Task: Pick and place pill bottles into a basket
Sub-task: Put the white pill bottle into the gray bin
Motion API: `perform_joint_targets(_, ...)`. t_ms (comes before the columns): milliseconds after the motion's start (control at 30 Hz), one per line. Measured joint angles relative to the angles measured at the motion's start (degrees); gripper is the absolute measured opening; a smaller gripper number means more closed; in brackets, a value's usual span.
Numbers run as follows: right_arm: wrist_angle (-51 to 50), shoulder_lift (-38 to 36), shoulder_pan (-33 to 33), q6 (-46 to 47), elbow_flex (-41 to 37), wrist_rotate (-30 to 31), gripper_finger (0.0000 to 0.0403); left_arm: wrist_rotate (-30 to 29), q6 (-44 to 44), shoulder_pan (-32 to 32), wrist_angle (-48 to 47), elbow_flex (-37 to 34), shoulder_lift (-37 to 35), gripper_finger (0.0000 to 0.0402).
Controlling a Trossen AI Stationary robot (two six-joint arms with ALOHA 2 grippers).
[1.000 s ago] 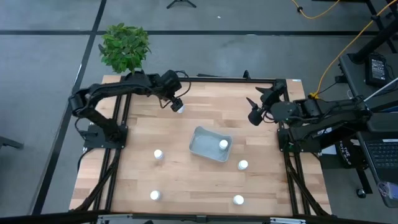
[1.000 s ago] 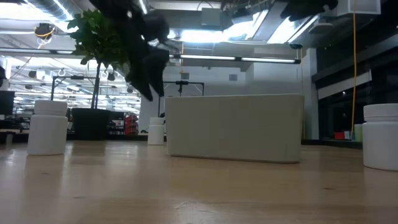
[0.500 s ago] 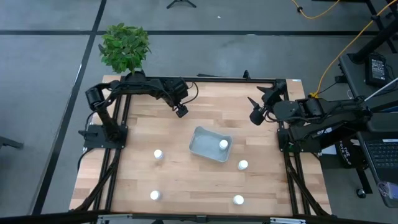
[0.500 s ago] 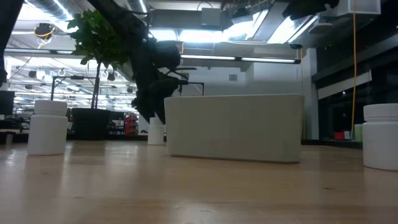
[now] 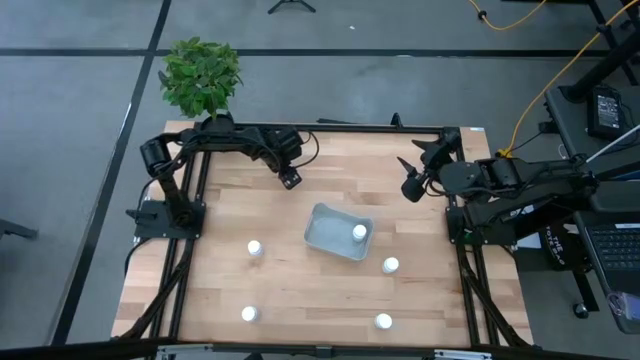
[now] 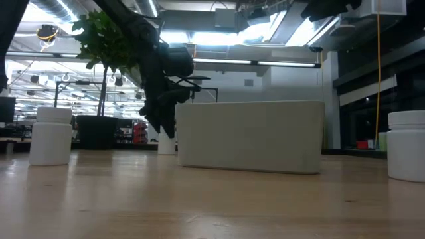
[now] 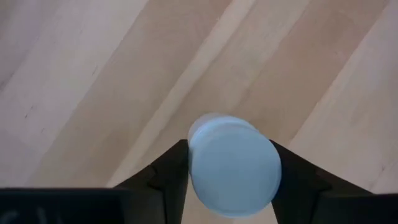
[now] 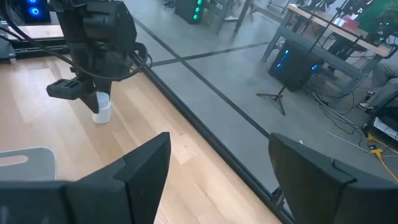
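My left gripper stands at the table's far middle, shut on a small white pill bottle that also shows in the right wrist view. The pale basket lies mid-table with one pill bottle inside. More bottles stand upright on the wood: one left of the basket, one to its near right, two by the near edge. My right gripper waits open at the far right, touching nothing. My left gripper pinches the bottle between its two fingers, one on each opposite side just below the round cap. The fingers come from above, pointing down. The bottle stands upright with its base on the table.
A black pot with a green plant stands at the table's far left corner. Black frame rails run along the table's left and right sides. Bare wood lies between the basket and the near edge.
My left gripper has moved a little toward the table's right and near edges and come down over the bottle at the far middle. The bottle has stayed standing where it was.
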Motion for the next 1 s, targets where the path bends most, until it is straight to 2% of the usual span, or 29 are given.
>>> perform_joint_targets(100, -0.02, 0.0, 0.0, -0.01, 0.0, 0.01, 0.0272, 3.08, -0.28, -1.24, -0.63, 1.56, -1.9, 0.0166)
perform_joint_targets(300, -0.02, 0.02, -0.04, -0.31, 0.0, 0.04, 0.0272, 16.0, -0.62, -5.36, 0.3, 9.44, -9.07, 0.0166)
perform_joint_targets(433, 0.16, 0.02, -0.04, -2.47, 0.0, 0.05, 0.0272, 20.28, -1.37, -10.0, 0.4, 15.96, -11.94, 0.0166)
perform_joint_targets(600, 1.05, 0.02, -0.04, -7.2, 0.02, 0.06, 0.0272, 19.52, 0.51, -18.17, -0.18, 22.21, -11.98, 0.0166)
perform_joint_targets(733, 2.32, 0.02, -0.04, -9.06, 0.02, -0.04, 0.0272, 13.36, 1.65, -23.7, -0.75, 23.76, -10.35, 0.0166)
perform_joint_targets(867, 2.88, 0.02, -0.04, -9.55, 0.02, -1.87, 0.0272, 7.55, 1.53, -25.98, -2.79, 23.83, -7.71, 0.0166)
perform_joint_targets(1000, 3.09, 0.02, -0.04, -10.75, 0.02, -3.31, 0.0272, 4.75, 1.63, -26.34, -7.44, 23.82, -3.53, 0.0166)
